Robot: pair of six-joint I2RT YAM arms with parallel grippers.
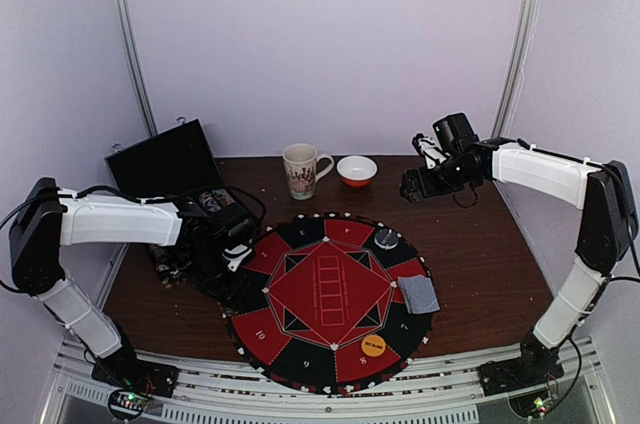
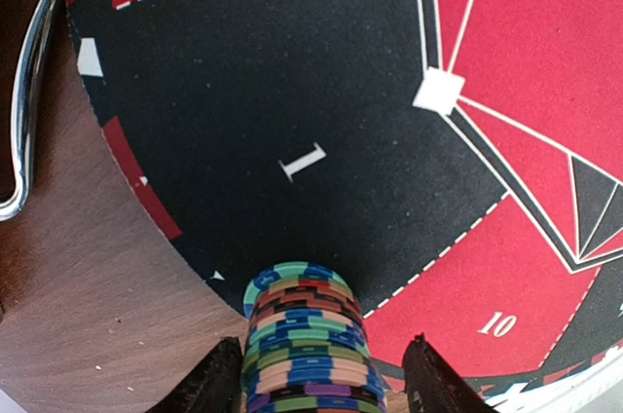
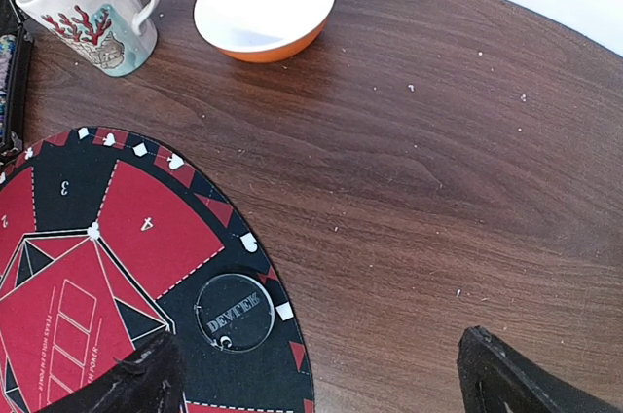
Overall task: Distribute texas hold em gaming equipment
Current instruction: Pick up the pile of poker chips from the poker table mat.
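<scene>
A tall stack of striped poker chips [image 2: 307, 335] stands at the rim of the round red-and-black mat [image 2: 292, 72], by the black sector marked 1. My left gripper [image 2: 321, 379] straddles the stack: the left finger sits close against it and a gap shows at the right finger, so it is open. In the top view the left gripper [image 1: 235, 254] is low at the mat's left edge. A dark disc [image 1: 386, 238], an orange disc [image 1: 373, 346] and grey-blue cards [image 1: 419, 293] lie on the mat. My right gripper [image 1: 412, 187] hovers open and empty.
The open black case [image 1: 165, 159] stands at the back left with more chips [image 1: 215, 199] inside; its metal handle [image 2: 24, 92] is beside the mat. A mug [image 1: 301, 170] and an orange bowl [image 1: 357, 170] stand behind the mat. Brown tabletop [image 3: 438, 189] lies right of the mat.
</scene>
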